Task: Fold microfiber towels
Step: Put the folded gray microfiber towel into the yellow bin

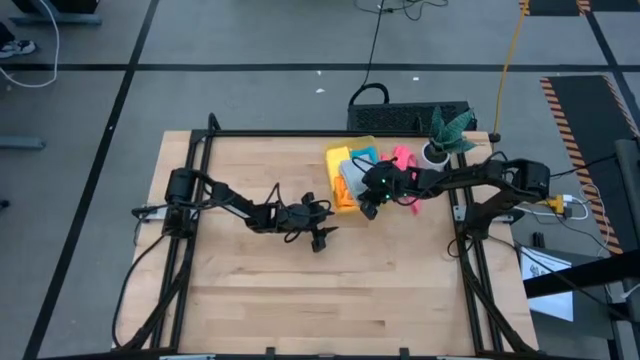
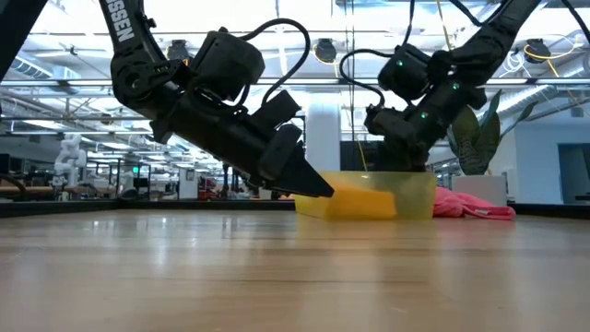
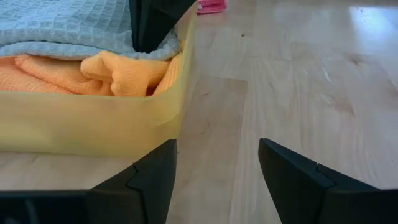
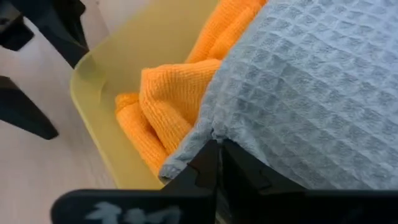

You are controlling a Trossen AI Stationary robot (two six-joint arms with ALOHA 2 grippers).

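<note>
A translucent yellow bin point(image 1: 342, 196) stands at the table's far middle. In it a light grey towel point(image 4: 311, 93) lies on top of an orange towel point(image 4: 174, 93). My right gripper point(image 4: 214, 163) reaches into the bin from the right and is shut on the grey towel. My left gripper point(image 3: 217, 168) is open and empty. It sits low over the table just outside the bin's near corner point(image 3: 177, 106) and points at it. A pink towel point(image 1: 403, 158) lies just right of the bin, and a bright blue towel point(image 1: 364, 155) lies inside the bin at its far edge. Yellow cloth point(image 1: 338, 154) shows beside them. My right gripper pinches the grey towel's edge point(image 4: 208, 134) between its two fingers, near the bin's wall. The fingers point(image 3: 149, 25) come down from above. The towel lies slack over the orange towel inside the bin.
A green plant in a white pot point(image 1: 440, 140) stands at the far right, close to my right arm. Black frame rails point(image 1: 190, 250) run along the table's sides. Bare wood point(image 1: 330, 300) fills the near half of the table.
</note>
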